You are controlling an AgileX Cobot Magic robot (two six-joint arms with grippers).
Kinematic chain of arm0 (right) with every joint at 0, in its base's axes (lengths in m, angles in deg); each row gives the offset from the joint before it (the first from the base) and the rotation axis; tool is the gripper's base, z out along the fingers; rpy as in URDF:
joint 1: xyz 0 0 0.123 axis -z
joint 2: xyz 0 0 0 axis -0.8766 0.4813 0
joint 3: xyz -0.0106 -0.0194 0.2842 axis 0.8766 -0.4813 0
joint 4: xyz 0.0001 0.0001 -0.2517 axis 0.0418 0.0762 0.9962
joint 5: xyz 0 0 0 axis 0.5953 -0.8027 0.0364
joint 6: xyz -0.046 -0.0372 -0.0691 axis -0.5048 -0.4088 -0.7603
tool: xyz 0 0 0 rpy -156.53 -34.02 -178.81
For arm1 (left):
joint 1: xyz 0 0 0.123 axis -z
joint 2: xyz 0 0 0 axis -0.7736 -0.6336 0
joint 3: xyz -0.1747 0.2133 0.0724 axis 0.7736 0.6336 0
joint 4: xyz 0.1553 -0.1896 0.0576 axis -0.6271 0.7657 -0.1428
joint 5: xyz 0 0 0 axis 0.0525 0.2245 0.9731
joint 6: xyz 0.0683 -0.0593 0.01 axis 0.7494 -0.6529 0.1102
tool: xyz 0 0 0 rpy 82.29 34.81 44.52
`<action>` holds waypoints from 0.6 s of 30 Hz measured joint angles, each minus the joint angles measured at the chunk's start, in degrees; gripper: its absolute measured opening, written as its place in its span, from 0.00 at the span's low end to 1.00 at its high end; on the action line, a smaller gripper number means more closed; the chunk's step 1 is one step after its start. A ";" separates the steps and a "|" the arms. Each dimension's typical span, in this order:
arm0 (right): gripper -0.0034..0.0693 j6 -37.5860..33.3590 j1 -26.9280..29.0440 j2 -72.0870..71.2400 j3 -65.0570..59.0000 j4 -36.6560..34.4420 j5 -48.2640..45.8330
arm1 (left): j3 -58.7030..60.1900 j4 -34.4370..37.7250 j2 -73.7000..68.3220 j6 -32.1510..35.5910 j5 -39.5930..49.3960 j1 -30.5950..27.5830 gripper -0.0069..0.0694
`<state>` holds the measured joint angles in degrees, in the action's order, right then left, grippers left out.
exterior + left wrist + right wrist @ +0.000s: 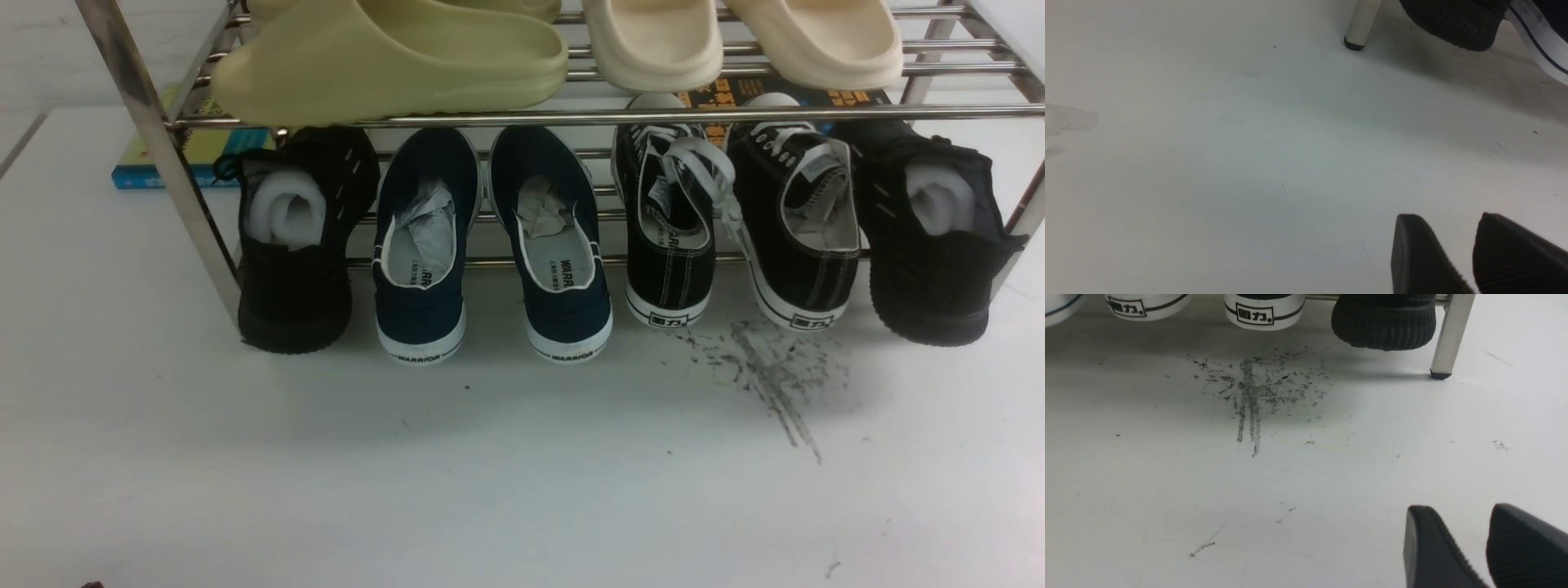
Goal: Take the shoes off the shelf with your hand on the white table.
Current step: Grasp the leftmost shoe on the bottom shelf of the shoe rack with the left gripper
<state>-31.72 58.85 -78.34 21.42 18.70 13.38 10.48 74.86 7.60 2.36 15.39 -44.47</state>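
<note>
The navy slip-on shoes (420, 253) (559, 245) stand side by side on the lower tier of the chrome shelf (167, 155), heels toward me, with white "WARRIOR" soles and paper stuffing. The white sole edge of one navy shoe (1541, 34) shows in the left wrist view. My left gripper (1449, 215) hovers low over the white table (490, 474), well short of the shelf's left post (1361, 24). It is open, with bare table between its fingers. My right gripper (1461, 506) is also open and empty, short of the shelf's right post (1449, 335). Only the tip of my left gripper shows in the front view.
A black knit sneaker (298, 237) stands left of the navy pair, and black lace-up sneakers (669, 229) and another knit sneaker (931, 237) stand to the right. Foam slides (392, 57) fill the top tier. Black scuff marks (775, 376) mark the table. A book (151, 173) lies behind the shelf.
</note>
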 joint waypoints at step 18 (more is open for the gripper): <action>0.37 0.00 0.00 0.00 0.00 0.00 0.00 | 0.79 22.74 0.00 -17.80 -3.43 0.00 0.40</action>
<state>-31.72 58.85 -78.34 21.42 18.70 13.38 11.26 97.60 7.60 -15.44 11.96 -44.47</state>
